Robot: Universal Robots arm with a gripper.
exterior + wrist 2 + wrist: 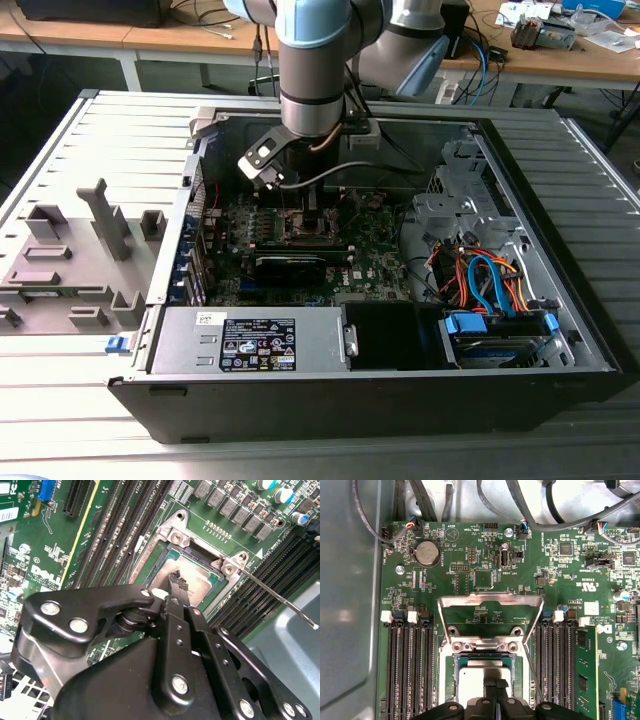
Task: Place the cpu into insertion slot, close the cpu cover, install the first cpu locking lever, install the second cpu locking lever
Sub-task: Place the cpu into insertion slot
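Clock directions centre on the gripper (308,215) in the exterior view.
12 o'clock: the arm (315,80) and a grey cable (330,177) block passage.
6 o'clock: a long black module (290,266) stands near.
3 o'clock: low green board (375,245) lies free up to the drive cage (450,195).
9 o'clock: the case wall (188,215) limits access.
In the first wrist view the raised cpu cover (490,599) borders the insertion slot (451,672).

Silver-grey arm (313,100) w/ lt-blue joint caps; blk pincer (176,582), silver screws.
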